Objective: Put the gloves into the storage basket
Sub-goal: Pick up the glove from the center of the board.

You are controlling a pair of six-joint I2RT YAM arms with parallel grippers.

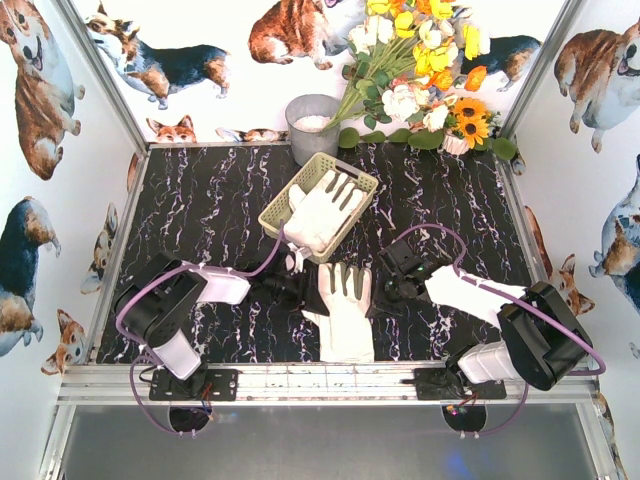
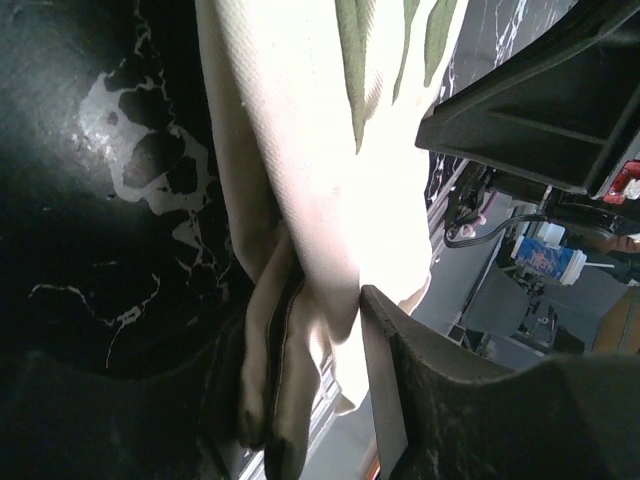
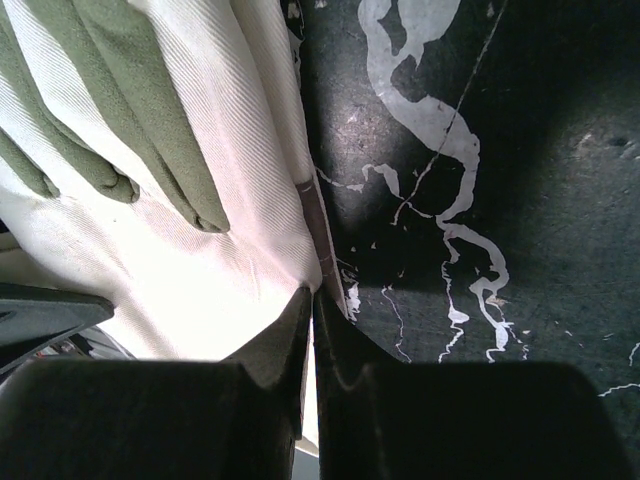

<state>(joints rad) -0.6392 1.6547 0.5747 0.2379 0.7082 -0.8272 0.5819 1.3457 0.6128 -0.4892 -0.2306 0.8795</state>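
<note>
A cream glove with grey-green finger patches lies between my two grippers near the table's front edge, fingers pointing away and cuff toward the rail. My left gripper is closing on its bunched left edge, and the left wrist view shows folded fabric between the fingers of that gripper. My right gripper is shut on the glove's right edge, with the jaws pinching thin fabric. The pale yellow-green storage basket lies behind the grippers, with more cream gloves inside.
A grey metal bucket stands behind the basket at the back wall. A bunch of artificial flowers fills the back right. An aluminium rail runs along the near edge of the black marbled table.
</note>
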